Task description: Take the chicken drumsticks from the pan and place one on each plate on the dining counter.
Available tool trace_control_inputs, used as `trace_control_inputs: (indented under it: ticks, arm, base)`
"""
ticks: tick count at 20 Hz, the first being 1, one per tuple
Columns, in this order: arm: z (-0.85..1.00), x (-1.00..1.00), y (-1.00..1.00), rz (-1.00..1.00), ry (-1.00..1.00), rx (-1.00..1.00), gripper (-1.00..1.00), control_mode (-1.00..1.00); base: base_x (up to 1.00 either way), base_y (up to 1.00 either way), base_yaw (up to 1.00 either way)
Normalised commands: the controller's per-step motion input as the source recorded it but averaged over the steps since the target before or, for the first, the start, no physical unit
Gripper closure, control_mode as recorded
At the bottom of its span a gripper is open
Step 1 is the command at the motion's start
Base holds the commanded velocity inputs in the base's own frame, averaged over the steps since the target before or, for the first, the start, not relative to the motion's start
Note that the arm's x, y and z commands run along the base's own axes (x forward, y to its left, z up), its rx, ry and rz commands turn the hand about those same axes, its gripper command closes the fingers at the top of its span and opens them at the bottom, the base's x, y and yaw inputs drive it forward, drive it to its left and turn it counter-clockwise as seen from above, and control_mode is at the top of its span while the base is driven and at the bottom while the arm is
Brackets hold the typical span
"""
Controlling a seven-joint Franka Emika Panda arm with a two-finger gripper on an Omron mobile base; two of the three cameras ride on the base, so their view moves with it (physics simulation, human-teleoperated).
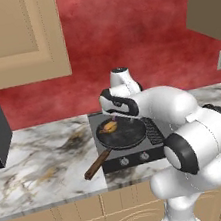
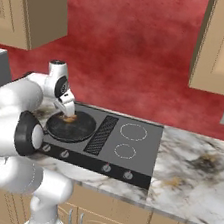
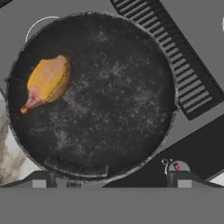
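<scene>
Tool [image 3: 111, 183] hangs over the round dark grey-black frying pan [image 3: 113, 109], tips spread apart, gripping nothing. One golden-yellow cooked chicken drumstick [image 3: 47, 82] lies in the pan near its rim. Pan sits on the black cooktop [image 2: 130, 142], set into the marbled surface [image 1: 44, 158].

My arm [image 1: 187, 135]: glossy white rounded shells, fat bulbous links. Black bands at joints, black ring around big elbow cap behind gripper. Wrist segment white with dark collar, small round cap on top above gripper. Gripper [image 3: 111, 181] fingertips small, dark grey, blocky. I spot no cables, no screws, no markings.
</scene>
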Motion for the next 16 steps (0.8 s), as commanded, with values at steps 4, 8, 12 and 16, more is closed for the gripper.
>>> trace_control_inputs:
  ticks: [4,8,12,16]
  arm:
    - [-0.20,0.28,0.01,0.00,0.00,0.05,-1.00,-1.00]
    - [-0.32,0.18,0.05,0.00,0.00,0.00,-1.00,-1.00]
    - [-0.22,0.32,0.07,0.00,0.00,0.00,-1.00,-1.00]
    - [-0.08,0.50,0.13,0.00,0.02,0.01,-1.00,-1.00]
  base:
    - [0.00,0.00,0.00]
    - [0.00,0.00,0.00]
    - [0.00,0.00,0.00]
    - [0.00,0.00,0.00]
